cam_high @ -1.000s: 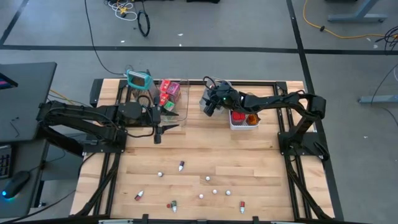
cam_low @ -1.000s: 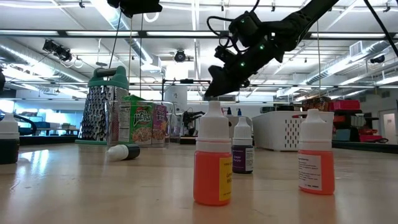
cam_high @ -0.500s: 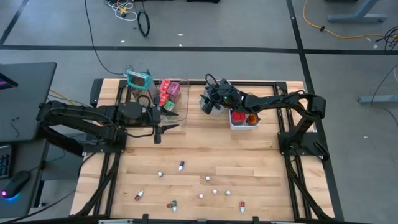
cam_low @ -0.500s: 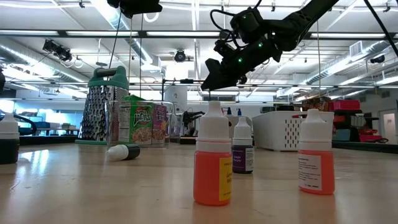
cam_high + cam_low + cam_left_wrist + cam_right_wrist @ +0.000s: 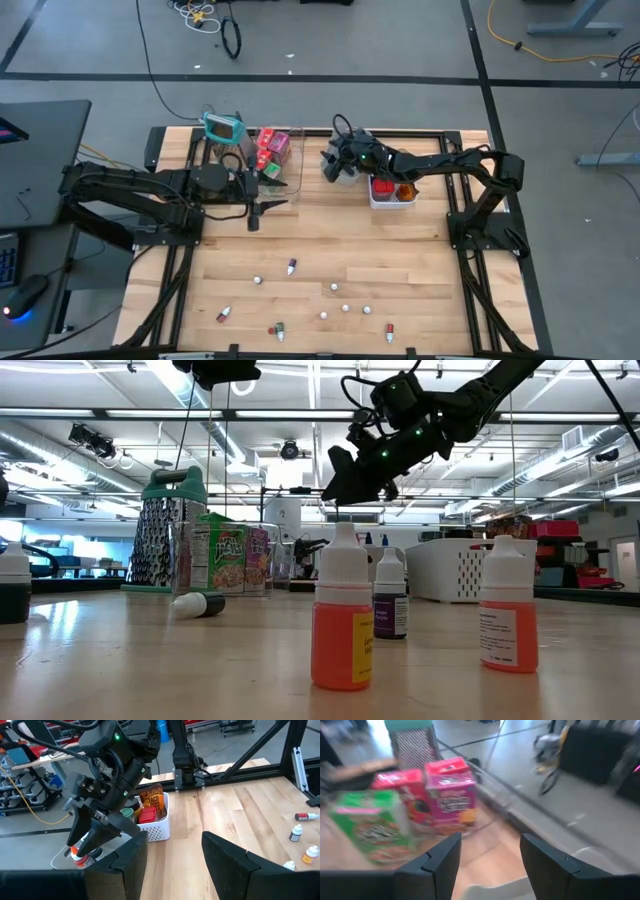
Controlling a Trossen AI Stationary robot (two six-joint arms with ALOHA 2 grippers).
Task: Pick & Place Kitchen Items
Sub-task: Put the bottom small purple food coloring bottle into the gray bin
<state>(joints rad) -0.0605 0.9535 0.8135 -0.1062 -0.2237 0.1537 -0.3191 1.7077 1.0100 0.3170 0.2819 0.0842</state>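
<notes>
Several small dropper bottles (image 5: 324, 315) stand or lie scattered on the near half of the wooden table; three of them (image 5: 340, 618) stand close in the low view. Pink, red and green boxes (image 5: 447, 795) stand in a clear bin (image 5: 292, 160) at the back. My right gripper (image 5: 331, 167) hangs open above a grey bin (image 5: 60, 862) that holds a small orange-capped bottle (image 5: 75, 855); nothing is between its fingers (image 5: 440, 862). My left gripper (image 5: 274, 205) waits open in the air at the table's left, nothing between its fingers (image 5: 130, 857).
A white slotted bin (image 5: 157, 832) with red-lidded jars and a packet stands right of the grey bin. A teal-framed metal grater (image 5: 170, 530) stands at the back left beside the clear bin. Black frame rails run along the table's edges.
My right gripper has tipped up from a steep downward slant to nearer level and rolled about its own line, staying above the grey bin. Its fingers have kept the same gap.
</notes>
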